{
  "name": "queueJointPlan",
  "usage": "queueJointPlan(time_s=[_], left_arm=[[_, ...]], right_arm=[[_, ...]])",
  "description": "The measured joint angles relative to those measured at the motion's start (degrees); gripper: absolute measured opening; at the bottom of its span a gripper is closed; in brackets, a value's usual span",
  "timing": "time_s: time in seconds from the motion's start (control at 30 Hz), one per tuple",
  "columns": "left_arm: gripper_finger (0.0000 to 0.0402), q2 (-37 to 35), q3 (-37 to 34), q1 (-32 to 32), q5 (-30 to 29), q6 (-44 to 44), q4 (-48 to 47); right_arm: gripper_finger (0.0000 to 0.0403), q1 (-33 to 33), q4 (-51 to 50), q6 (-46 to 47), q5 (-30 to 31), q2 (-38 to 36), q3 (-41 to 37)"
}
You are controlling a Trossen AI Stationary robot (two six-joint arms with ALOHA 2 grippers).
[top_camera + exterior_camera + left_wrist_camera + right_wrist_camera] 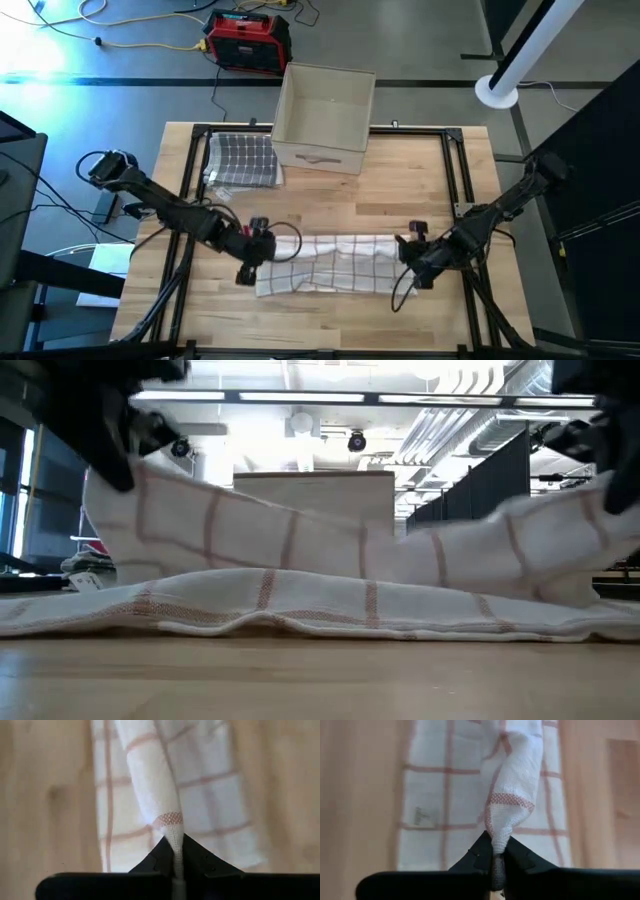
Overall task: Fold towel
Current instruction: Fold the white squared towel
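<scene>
Both grippers we log clenched on the towel point(325, 263): left gripper point(256, 262) at its left end, right gripper point(410, 262) at its right end, edge lifted.

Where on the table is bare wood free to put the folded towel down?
Bare wood lies between the box and the towel, and right of the box. The middle is crowded: left gripper and right gripper hold the towel. A dark cloth fills the back left.
</scene>
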Motion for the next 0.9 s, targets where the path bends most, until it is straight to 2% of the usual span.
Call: queueJointPlan(time_s=[0.1, 0.3, 0.53, 0.7, 0.9], left_arm=[[0.0007, 0.0, 0.0, -1.6, 0.9, -1.6, 2.9], [0.0007, 0.5, 0.0, -3.3, 1.6, -8.0, 2.4], [0.002, 0.6, -0.1, -3.2, 8.6, -14.3, 2.7], [0.0051, 0.7, -0.1, -2.3, 9.4, -20.2, 2.7], [0.0116, 0.7, -0.1, -2.6, 16.5, -26.9, 2.9]], right_arm=[[0.0013, 1.6, 3.9, 0.1, 0.0, 0.0, -1.1], [0.0023, 3.5, 4.6, 1.3, -0.4, 0.0, -1.2], [0.0038, 3.7, 4.1, 8.0, -4.5, 0.6, -1.2], [0.0106, 2.9, 4.0, 14.6, -7.6, 0.8, -1.2], [0.0201, 3.9, 3.6, 17.8, -13.3, 0.9, -1.2]])
